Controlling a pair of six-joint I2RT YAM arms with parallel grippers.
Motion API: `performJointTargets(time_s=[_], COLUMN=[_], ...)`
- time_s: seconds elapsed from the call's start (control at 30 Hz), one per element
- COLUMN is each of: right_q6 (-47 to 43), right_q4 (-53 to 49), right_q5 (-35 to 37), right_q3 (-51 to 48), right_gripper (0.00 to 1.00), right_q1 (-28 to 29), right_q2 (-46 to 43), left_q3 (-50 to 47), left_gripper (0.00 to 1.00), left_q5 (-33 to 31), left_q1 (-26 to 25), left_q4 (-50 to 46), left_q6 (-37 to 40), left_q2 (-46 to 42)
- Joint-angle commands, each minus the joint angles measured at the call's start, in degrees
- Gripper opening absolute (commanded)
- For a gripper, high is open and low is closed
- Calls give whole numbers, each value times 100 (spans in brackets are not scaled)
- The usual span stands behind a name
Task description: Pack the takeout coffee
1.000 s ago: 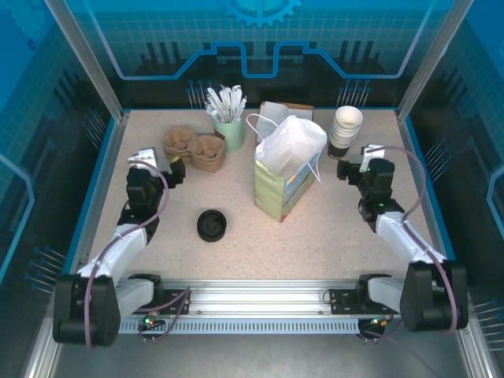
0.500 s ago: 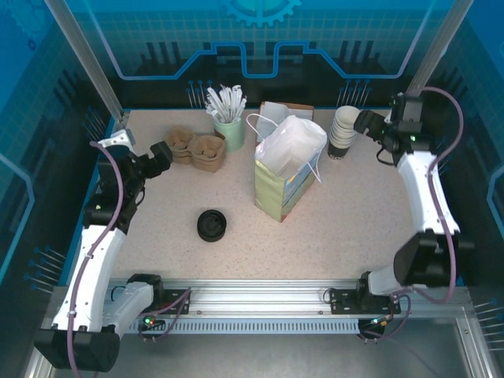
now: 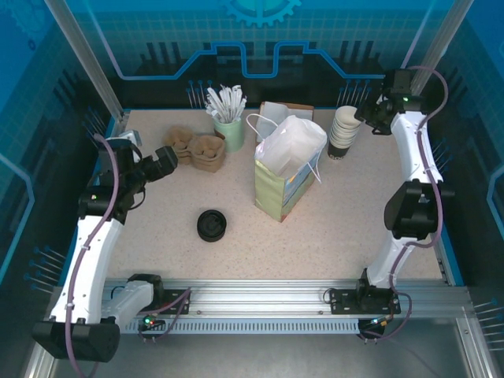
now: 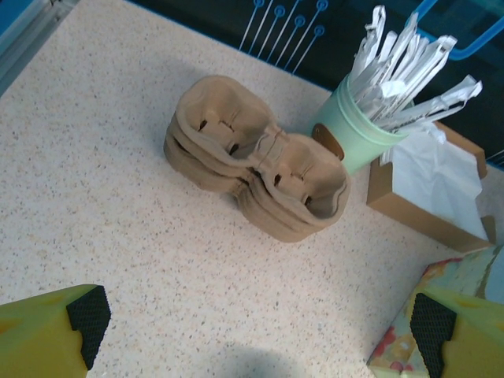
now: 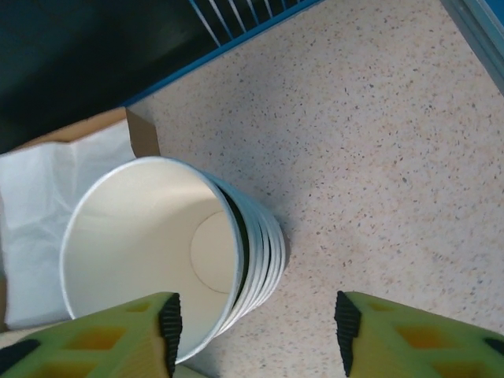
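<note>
Well, I have the right jaws hanging over the stack of white-rimmed lidless paper cups (image 5: 157,252) in the far right corner of the speckled counter (image 3: 331,228). They stand apart and grip nothing, one side over the top cup's near rim and the other over open counter, which I read as lining up to peel off a cup. The left jaws are spread wide and empty above the counter, just short of the stacked brown moulded-pulp cup carriers (image 4: 256,169), probably poised to fetch one. As for the takeout coffee, my best candidate is the round black plastic lid (image 3: 212,224) lying alone on open counter near the front-left of the tall pale-green paper bag (image 3: 276,189). From above I cannot tell whether a cup sits beneath it. The bag stands upright mid-counter with white paper bulging from its mouth, so anything must go in from above. Room is tight at the back: the mint-green cup of wrapped straws (image 4: 358,134) crowds the carriers, the brown cardboard napkin box (image 4: 429,189) sits just beside it, and the cup stack is near the blue back edge. The front half of the counter is my open lane.
</note>
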Motion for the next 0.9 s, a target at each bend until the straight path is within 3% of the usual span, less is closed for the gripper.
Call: performJointTargets(time_s=[0.0,0.4,0.5,0.87], right_q6=[-126,-390,-431,-554], right_q4=[-437,-838,-818,-929], right_q5=[-188,56,-6,345], right_q3=[511,1410,1463,1664], right_gripper=[48,36,28,27], right_q1=[55,286,310,372], right_q2=[336,1006,1064,1214], left_q3=[118,115,109,201], left_gripper=[99,99,99,99], left_q5=[233,517,518,628], left_q1=[-43,-49,-52,-51], left_q4=[-165,-120,-123,-189], left_q6=[202,352,392,478], left_q2=[58,407,489,614])
